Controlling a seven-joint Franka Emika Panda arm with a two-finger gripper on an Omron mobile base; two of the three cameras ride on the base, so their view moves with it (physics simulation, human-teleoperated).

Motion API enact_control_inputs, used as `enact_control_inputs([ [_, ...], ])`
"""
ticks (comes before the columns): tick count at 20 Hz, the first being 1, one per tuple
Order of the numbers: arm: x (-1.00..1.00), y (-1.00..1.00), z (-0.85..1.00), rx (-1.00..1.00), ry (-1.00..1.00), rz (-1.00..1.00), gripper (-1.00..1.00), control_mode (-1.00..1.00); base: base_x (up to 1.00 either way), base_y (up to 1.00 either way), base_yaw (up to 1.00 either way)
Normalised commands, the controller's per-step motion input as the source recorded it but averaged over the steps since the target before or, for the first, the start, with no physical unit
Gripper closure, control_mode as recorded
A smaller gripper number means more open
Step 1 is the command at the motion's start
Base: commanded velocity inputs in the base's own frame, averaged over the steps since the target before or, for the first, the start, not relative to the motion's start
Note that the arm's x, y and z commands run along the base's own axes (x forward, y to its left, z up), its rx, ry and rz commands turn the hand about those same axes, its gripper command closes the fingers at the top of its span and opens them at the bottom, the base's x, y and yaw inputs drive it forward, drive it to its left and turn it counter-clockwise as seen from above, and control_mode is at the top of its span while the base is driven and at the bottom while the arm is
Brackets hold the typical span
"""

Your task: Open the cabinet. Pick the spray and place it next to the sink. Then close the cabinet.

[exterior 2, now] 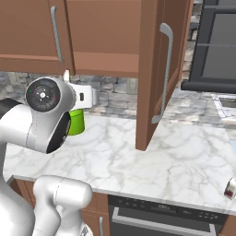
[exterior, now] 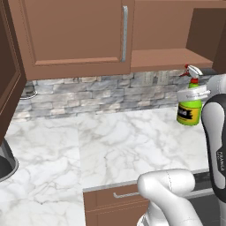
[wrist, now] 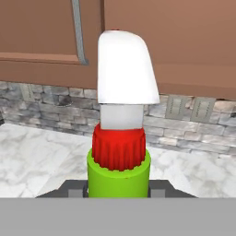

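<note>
**Q:** What's the bottle looking like from your end?

**Me:** The spray [exterior: 190,103] is a small green bottle with a white trigger head, a red tip on the nozzle and a yellow-and-black label. From the hand view I'm staring right at the back of it: white cap on top, ribbed red collar, green neck below. It's upright, up in the air above the marble counter [exterior: 110,145], under the open shelf of the cabinet [exterior: 172,57] on the right of the left base view.

**Q:** And the grip?

**Me:** The gripper [wrist: 119,188] has its jaws pinched on the bottle's neck, one dark finger [wrist: 71,188] on each side of the green, both touching it. In the right base view the arm covers most of the bottle, I just get a patch of green.

**Q:** The room?

**Me:** White veined marble, grey stone backsplash [exterior: 110,92] at the far wall. One cabinet door [exterior 2: 156,69] hangs open, silver bar handle facing me; the left door [exterior: 70,35] is closed. Drawer front [exterior: 117,198] below the counter edge, dark oven front [exterior 2: 161,219] near right.
</note>
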Motion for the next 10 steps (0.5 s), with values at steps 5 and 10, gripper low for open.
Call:
enact_control_inputs([
  [5,0.00,0.00,0.00,0.00,0.00,0.00,1.00,-1.00,0.00,0.00,0.00],
  [10,0.00,0.00,0.00,0.00,0.00,0.00,1.00,1.00,-0.69,-0.11,-0.02],
])
